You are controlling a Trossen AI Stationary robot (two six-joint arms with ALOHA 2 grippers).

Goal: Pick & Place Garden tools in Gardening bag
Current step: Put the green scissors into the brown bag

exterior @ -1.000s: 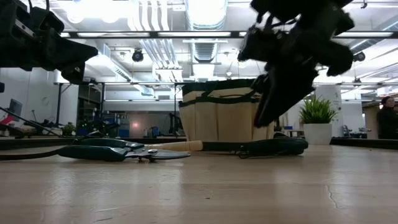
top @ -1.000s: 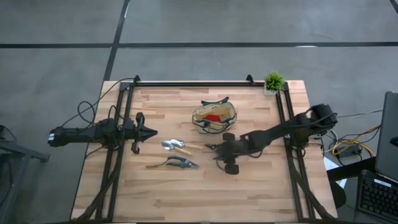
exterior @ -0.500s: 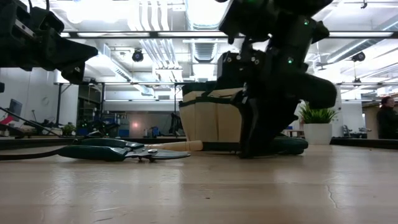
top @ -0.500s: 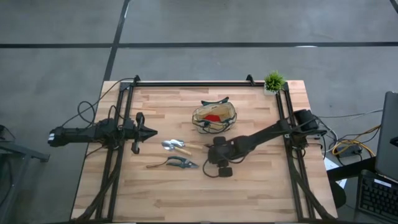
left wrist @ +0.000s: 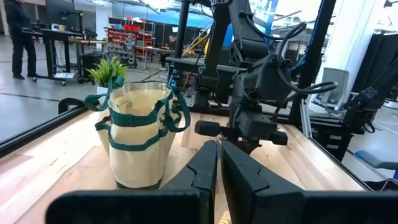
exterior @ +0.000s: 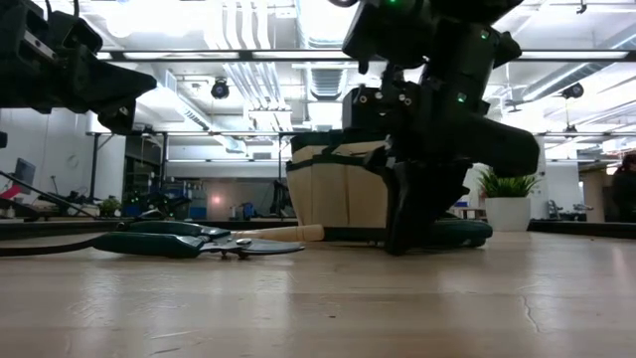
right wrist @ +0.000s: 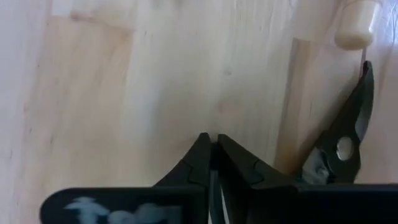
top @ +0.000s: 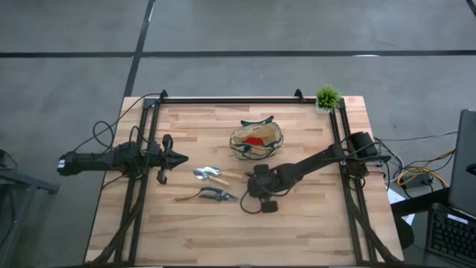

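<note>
Table [top: 223, 231] wood (butcher-block), lab w/ ceiling lights behind; right hand [right wrist: 213, 151] closed, empty, near shears [top: 208, 195]; left hand [left wrist: 219, 163] closed.

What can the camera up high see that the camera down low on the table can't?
Only the high view shows the red item inside the gardening bag, the trowel's silver blade, and the left gripper waiting at the table's left side. Only the low view shows the room's ceiling lights and the bag's side pockets. Both show the bag, the pruning shears, the potted plant and the right gripper down by the shears.
</note>
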